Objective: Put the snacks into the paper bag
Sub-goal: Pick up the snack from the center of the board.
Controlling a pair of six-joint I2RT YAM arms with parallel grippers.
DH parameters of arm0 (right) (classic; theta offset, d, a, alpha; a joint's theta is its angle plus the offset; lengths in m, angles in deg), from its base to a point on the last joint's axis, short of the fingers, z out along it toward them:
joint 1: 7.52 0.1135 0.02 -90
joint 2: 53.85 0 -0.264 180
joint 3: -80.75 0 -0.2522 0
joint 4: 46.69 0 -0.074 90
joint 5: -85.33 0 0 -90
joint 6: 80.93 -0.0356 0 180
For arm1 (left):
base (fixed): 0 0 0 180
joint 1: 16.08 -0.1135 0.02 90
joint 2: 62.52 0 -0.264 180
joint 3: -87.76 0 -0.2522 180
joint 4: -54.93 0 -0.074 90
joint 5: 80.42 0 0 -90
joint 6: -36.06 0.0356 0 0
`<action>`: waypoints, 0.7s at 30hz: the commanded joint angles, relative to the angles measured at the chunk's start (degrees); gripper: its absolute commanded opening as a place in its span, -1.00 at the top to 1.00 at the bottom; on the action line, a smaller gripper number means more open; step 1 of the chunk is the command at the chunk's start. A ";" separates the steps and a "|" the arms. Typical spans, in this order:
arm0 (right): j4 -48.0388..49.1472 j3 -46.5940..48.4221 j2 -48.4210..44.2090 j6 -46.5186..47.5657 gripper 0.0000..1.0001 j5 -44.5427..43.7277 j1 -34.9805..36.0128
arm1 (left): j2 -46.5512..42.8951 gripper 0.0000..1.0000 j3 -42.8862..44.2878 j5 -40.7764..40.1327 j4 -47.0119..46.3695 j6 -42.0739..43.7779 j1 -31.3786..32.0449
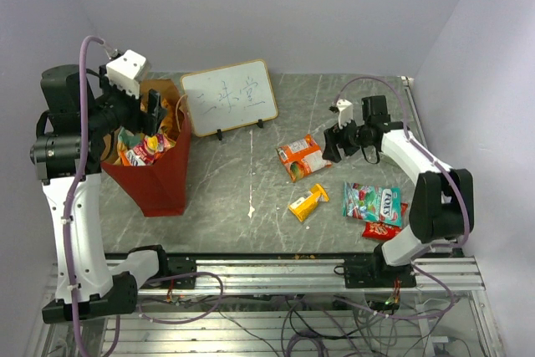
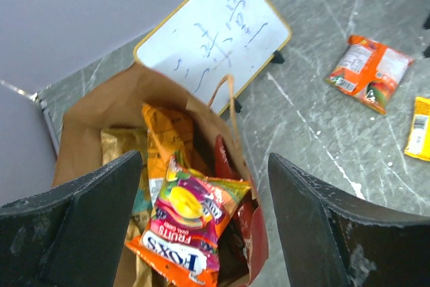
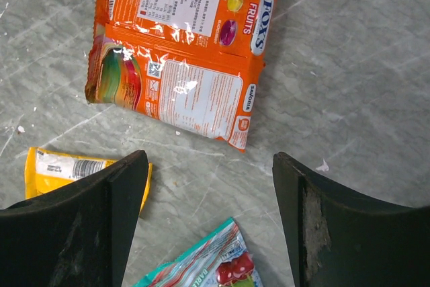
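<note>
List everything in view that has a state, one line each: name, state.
paper bag: upright, open, partly filled
pink packet: inside paper bag, on top
orange packet: flat on table
yellow pack: flat on table
teal-white bag: flat on table
whiteboard: standing
left end effector: open, over paper bag
right end effector: open, over orange packet

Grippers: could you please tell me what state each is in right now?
Left gripper: open, holding nothing, above the bag.
Right gripper: open, holding nothing, by the orange packet.
</note>
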 commanded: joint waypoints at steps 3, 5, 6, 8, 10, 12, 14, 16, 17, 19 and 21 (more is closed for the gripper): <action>-4.56 5.21 8.71 1.25 -0.43 5.31 -0.33 | 2.36 -0.74 5.12 4.29 0.00 1.24 4.60; -5.56 6.45 11.01 1.53 -0.38 6.15 -0.33 | 3.54 -0.74 6.45 4.28 0.64 1.74 6.36; -5.79 7.00 11.96 1.66 -0.36 6.23 -0.38 | 4.18 -0.74 6.99 4.40 0.99 2.17 7.85; -6.11 7.99 13.58 1.56 -0.32 6.25 -0.33 | 5.57 -0.73 7.69 4.66 1.46 2.68 10.55; -6.33 8.68 14.80 1.67 -0.30 6.34 -0.37 | 6.48 -0.74 8.23 3.84 1.41 2.66 14.00; -6.29 8.86 15.48 1.70 -0.30 6.37 -0.33 | 7.54 -0.74 8.77 1.93 1.56 3.06 18.71; -6.01 8.61 16.02 1.83 -0.29 6.51 -0.33 | 8.56 -0.75 9.17 -0.67 1.60 3.79 23.38; -5.92 8.47 16.71 1.99 -0.29 6.49 -0.37 | 9.64 -0.75 9.25 -3.40 1.43 4.58 28.01; -5.81 8.40 17.07 2.17 -0.29 6.36 -0.33 | 10.27 -0.75 9.23 -4.59 1.12 4.94 30.18; -4.91 7.94 17.72 2.38 -0.29 5.68 -0.33 | 11.46 -0.75 8.88 -6.54 0.21 5.33 33.72; -4.22 7.38 18.06 2.50 -0.29 5.29 -0.33 | 12.84 -0.75 8.72 -7.68 -0.31 5.92 36.91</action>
